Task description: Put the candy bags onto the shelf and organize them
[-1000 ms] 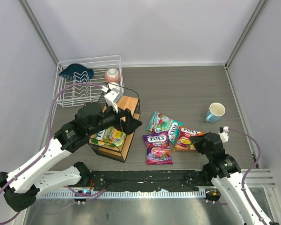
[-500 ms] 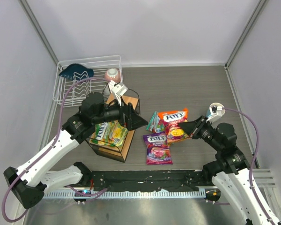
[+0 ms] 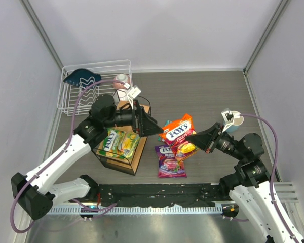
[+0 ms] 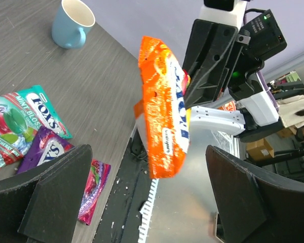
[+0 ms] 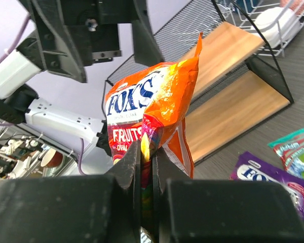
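Note:
My right gripper (image 3: 190,137) is shut on the lower edge of the orange-red candy bag (image 3: 176,130) and holds it upright in the air, above the purple bag (image 3: 170,162). The teal bag (image 3: 164,129) is mostly hidden behind it. My left gripper (image 3: 153,128) is open and empty, pointing at the orange-red bag, a little apart from it. The yellow-green bag (image 3: 116,143) lies on the shelf (image 3: 140,153). In the left wrist view the orange-red bag (image 4: 164,116) hangs ahead of my open fingers (image 4: 55,197). The right wrist view shows my gripper (image 5: 148,167) pinching it (image 5: 142,106).
A white wire dish rack (image 3: 76,101) with a dark blue item and a pink bowl (image 3: 121,80) stands at the back left. A light blue cup (image 3: 233,121) sits at the right, just behind my right arm. The purple bag (image 4: 45,152) and teal bag (image 4: 20,121) lie on the table.
My right gripper has lifted the orange-red bag off the table and carried it left toward the left gripper. My left gripper has swung right to face it.

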